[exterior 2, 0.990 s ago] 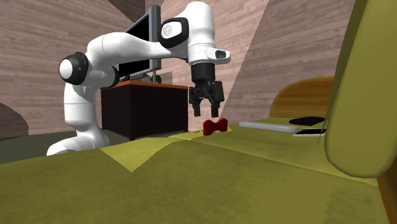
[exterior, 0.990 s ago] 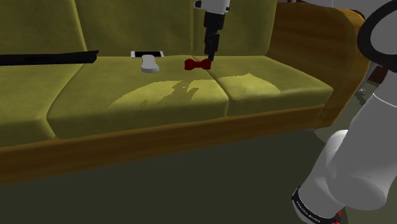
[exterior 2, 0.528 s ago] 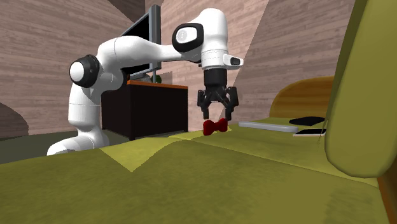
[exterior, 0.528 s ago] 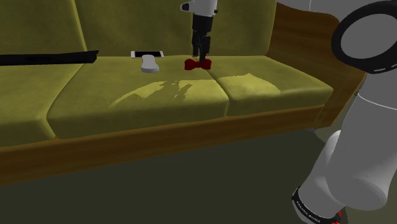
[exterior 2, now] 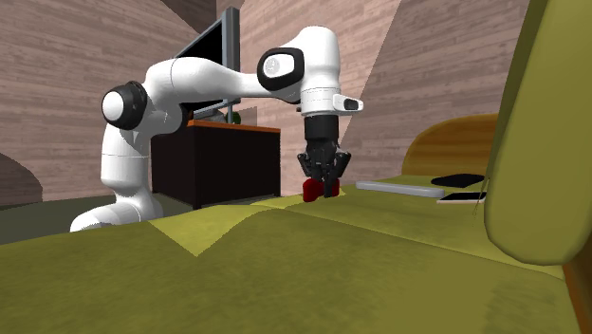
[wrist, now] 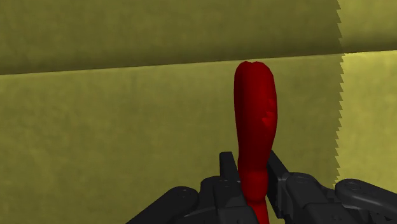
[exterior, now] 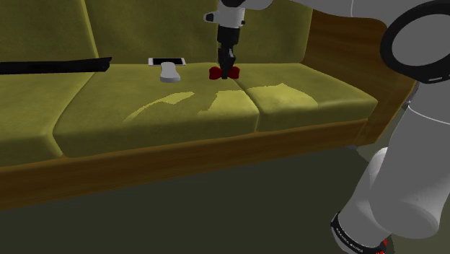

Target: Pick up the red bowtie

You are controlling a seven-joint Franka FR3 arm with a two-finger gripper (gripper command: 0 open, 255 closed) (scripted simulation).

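The red bowtie [exterior: 216, 73] lies on the olive sofa seat [exterior: 159, 115] near the backrest. My black gripper [exterior: 227, 70] has come straight down over its middle, so red lobes stick out on either side. From the second exterior view the gripper [exterior 2: 321, 189] sits low on the bowtie [exterior 2: 311, 191]. In the wrist view the fingers [wrist: 227, 173] clasp the bowtie [wrist: 255, 130] at its narrow knot, shut on it. The bowtie still rests on the cushion.
A grey remote-like object [exterior: 169, 72] and a flat white-edged device [exterior: 166, 61] lie on the seat to the shoulder view's left of the bowtie. A long black item [exterior: 54, 66] lies further left. The wooden sofa arm [exterior: 393, 65] stands at the right.
The gripper has dropped from above the bowtie down onto it, and its fingers have gone from spread apart to shut on the knot.
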